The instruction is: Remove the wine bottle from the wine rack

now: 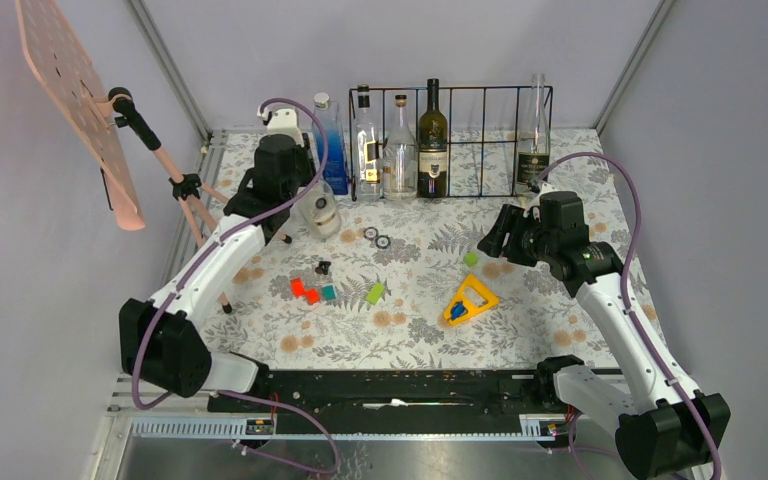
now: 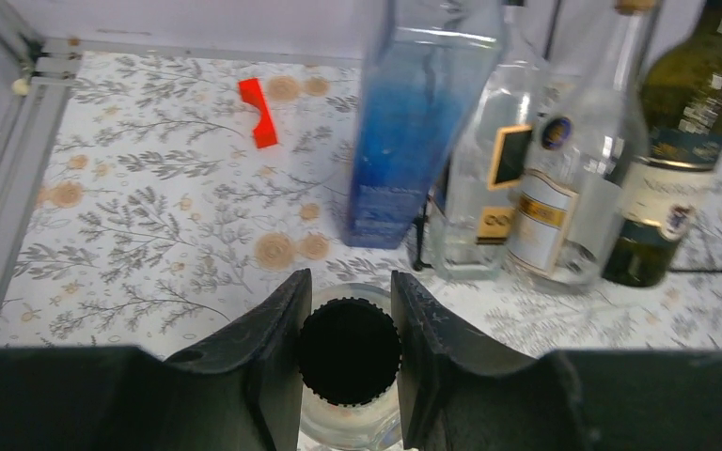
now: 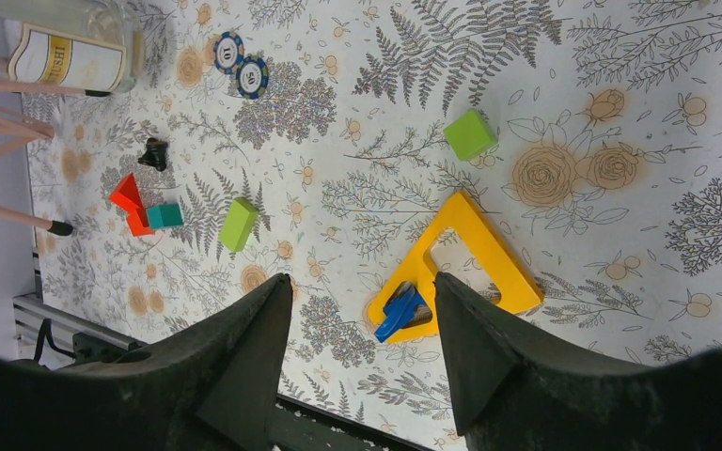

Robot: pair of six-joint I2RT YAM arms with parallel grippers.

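The left gripper (image 2: 350,310) is clamped on the black cap of a clear bottle (image 1: 322,212), which is out of the wine rack (image 1: 490,87) and just in front of its left end. The right gripper (image 3: 357,310) hangs spread and empty. Setting the bottle down and letting go appears to be what is left; whether its base touches the table (image 1: 560,300) cannot be told.

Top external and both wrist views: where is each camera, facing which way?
Top external: high behind left arm and right arm, both showing, looking down toward the long black wire wine rack.
Left wrist: low, facing the rack's bottles; left fingers grip a black-capped clear glass bottle.
Right wrist: above the table, facing down; open right fingers hang clear of a yellow triangular frame.
Shared: top external also shows that triangle.
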